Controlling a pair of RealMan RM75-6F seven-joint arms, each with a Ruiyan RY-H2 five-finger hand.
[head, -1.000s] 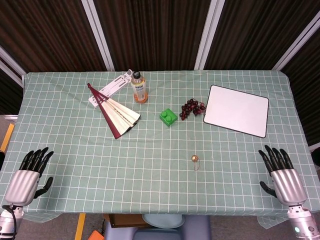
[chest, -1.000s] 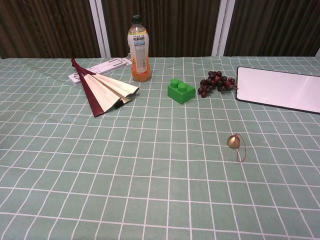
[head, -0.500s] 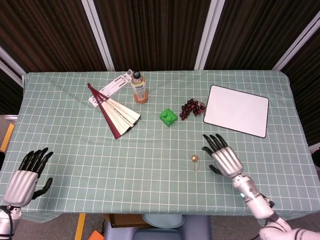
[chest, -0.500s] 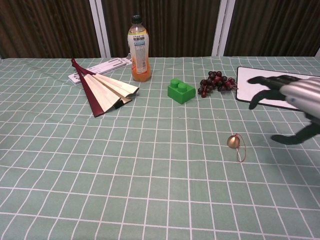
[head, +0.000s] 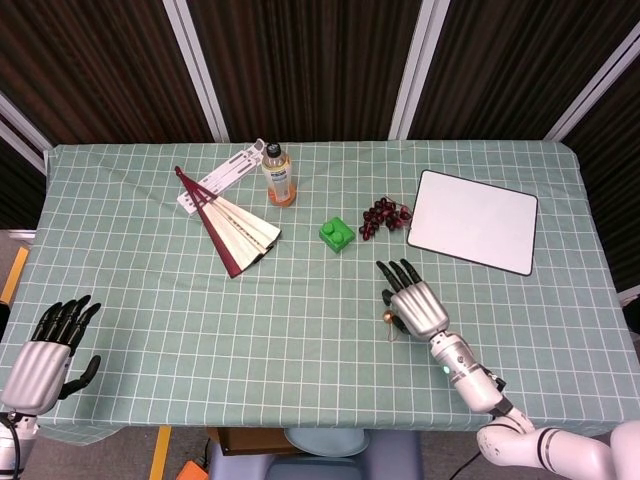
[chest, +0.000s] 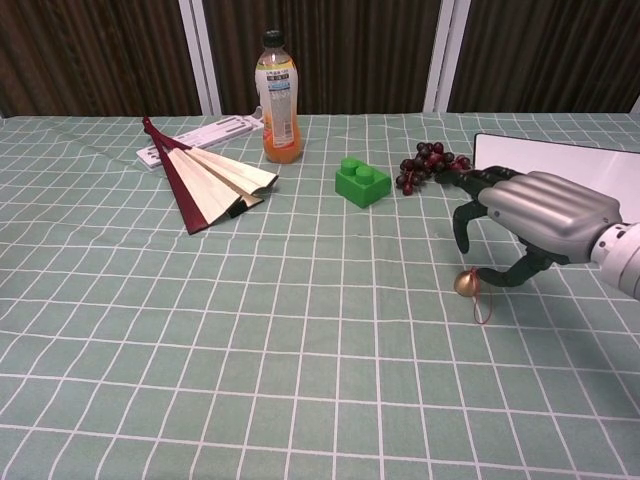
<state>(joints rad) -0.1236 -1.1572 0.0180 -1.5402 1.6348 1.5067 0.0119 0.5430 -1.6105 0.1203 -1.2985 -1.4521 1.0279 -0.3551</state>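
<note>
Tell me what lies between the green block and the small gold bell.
Nothing: between the green block and the gold bell the chest view shows only bare checked cloth. The right hand hovers beside the bell, off that line.

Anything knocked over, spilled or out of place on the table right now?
Nothing stands out. The bottle stands upright and capped, the fan lies spread flat, and the right hand hovers by the gold bell.

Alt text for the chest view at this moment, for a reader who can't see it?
The right hand, fingers apart, hovers right beside a small gold bell on a green checked tablecloth. Farther back are a green block, dark grapes, a folding fan, a juice bottle and a whiteboard.
</note>
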